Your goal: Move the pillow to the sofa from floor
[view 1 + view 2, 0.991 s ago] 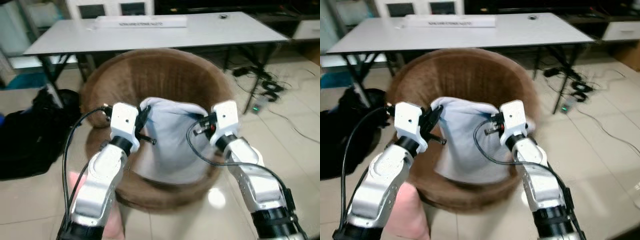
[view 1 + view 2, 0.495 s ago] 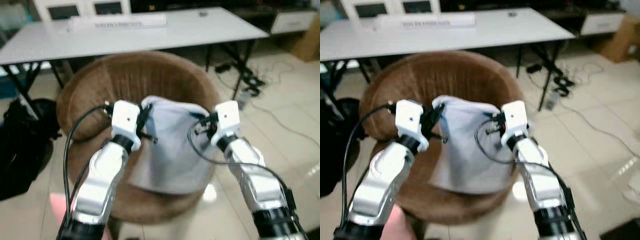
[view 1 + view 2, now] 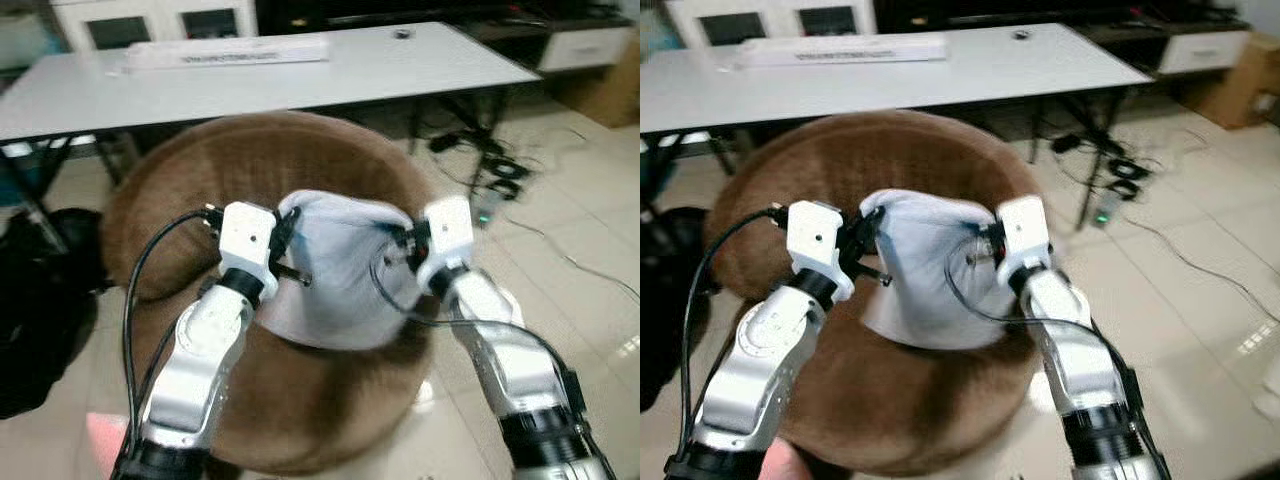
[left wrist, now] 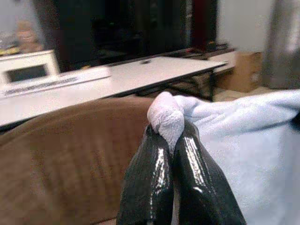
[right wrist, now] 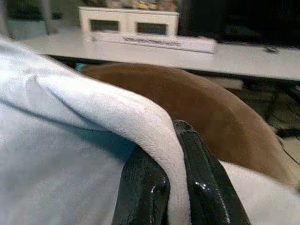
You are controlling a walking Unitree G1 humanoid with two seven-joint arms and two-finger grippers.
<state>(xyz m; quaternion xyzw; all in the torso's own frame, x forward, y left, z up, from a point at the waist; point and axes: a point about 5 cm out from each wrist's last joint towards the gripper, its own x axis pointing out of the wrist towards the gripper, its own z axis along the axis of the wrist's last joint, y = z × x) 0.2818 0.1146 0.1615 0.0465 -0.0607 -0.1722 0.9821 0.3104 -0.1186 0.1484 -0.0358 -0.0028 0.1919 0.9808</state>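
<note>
Two grippers are carrying the pale blue, soft fabric pillow (image 3: pixel 340 270) between them, each pinching one upper corner. The left gripper (image 4: pixel 165 136) is clamping its black fingers together on a bunched knob of cloth, and the right gripper (image 5: pixel 164 154) is squeezing a folded edge of the same fabric between its fingers. The pillow is hanging slack below and between the two grippers, sagging into a loose pouch, so it is probably light, limp and easily deformed rather than stiff. Its velvety cover may slip if the pinch loosens, so the corners, where cloth gathers thickly, look like the safest places to hold.

The pillow's surface is showing soft creases and a rolled top hem stretched between the fingers. Directly beneath and beyond both grippers, the round brown ribbed-fabric sofa chair (image 3: pixel 200 200) is cupping the pillow's lower part, though contact with the seat cannot be confirmed. Farther beyond the grippers, a long white table (image 3: pixel 80 95) is standing.
</note>
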